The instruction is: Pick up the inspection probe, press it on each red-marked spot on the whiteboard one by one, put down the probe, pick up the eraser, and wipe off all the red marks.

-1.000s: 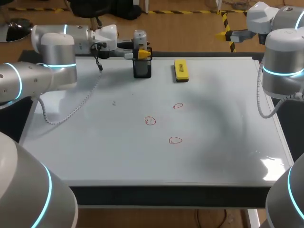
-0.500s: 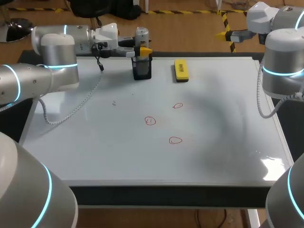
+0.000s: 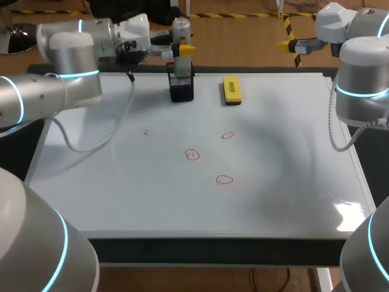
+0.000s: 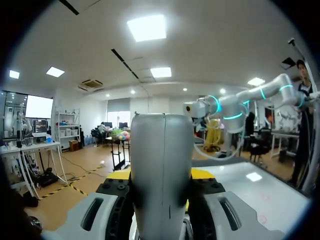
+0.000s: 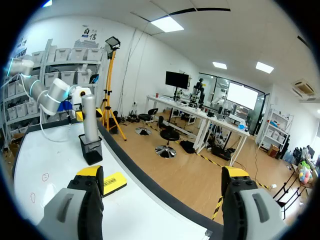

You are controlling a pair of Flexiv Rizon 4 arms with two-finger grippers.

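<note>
The inspection probe (image 3: 180, 33), a grey cylinder, stands upright with its lower end at the mouth of the black holder (image 3: 181, 86) at the back of the whiteboard (image 3: 121, 188). My left gripper (image 3: 184, 48) is shut on it from the left; in the left wrist view the probe (image 4: 162, 160) fills the gap between the fingers. The yellow eraser (image 3: 231, 89) lies to the right of the holder. Three red marks (image 3: 228, 135), (image 3: 192, 155), (image 3: 224, 179) sit mid-board. My right gripper (image 5: 163, 180) is open and empty, held high off the back right corner (image 3: 285, 44).
The left arm's grey cable (image 3: 91, 143) hangs down onto the board's left part. From the right wrist view, the holder (image 5: 91, 148), probe (image 5: 90, 117) and eraser (image 5: 114, 183) lie ahead along the board's back edge.
My left gripper has risen with the probe, drawing it up out of the holder. The right arm has not moved.
</note>
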